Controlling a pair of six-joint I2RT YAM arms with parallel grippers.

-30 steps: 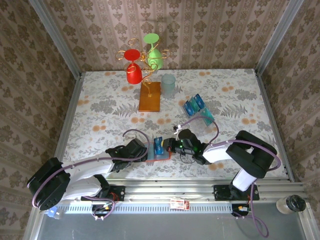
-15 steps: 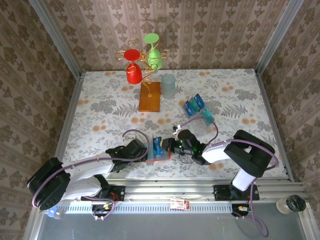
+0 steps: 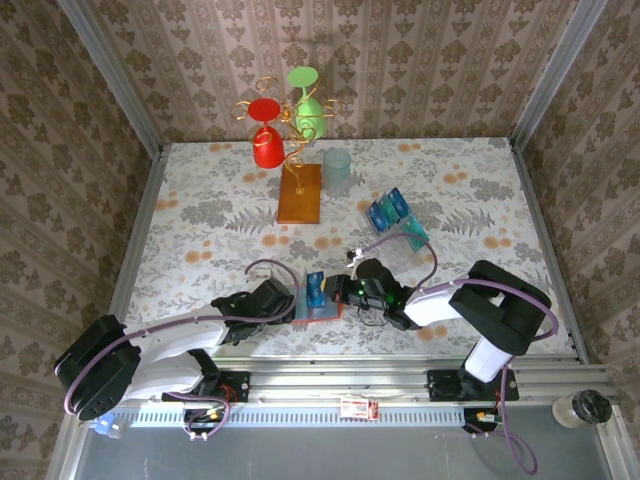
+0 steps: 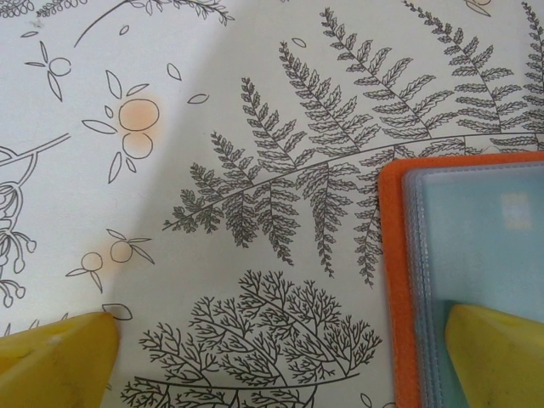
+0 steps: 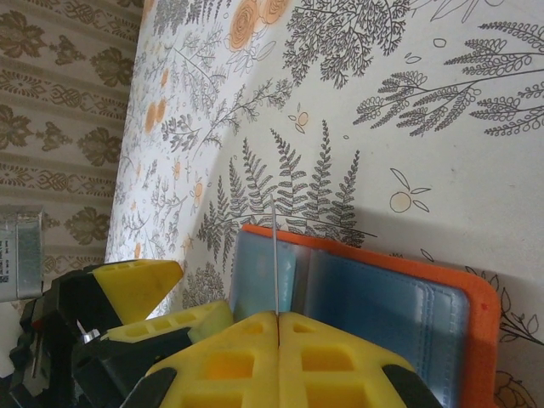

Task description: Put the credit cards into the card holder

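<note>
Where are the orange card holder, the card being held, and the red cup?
card holder [image 4: 395, 280]: left wrist view, its orange border.
held card [image 5: 274, 255]: right wrist view, its thin edge.
red cup [image 3: 266, 150]: top view, its bowl.

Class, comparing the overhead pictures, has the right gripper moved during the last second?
Yes, slightly. The right gripper, jaws shut on a credit card, has edged left over the card holder, judged against the fixed stand base.

card holder [image 4: 396, 280] cropped, credit cards [image 3: 385, 213] tiny
</note>
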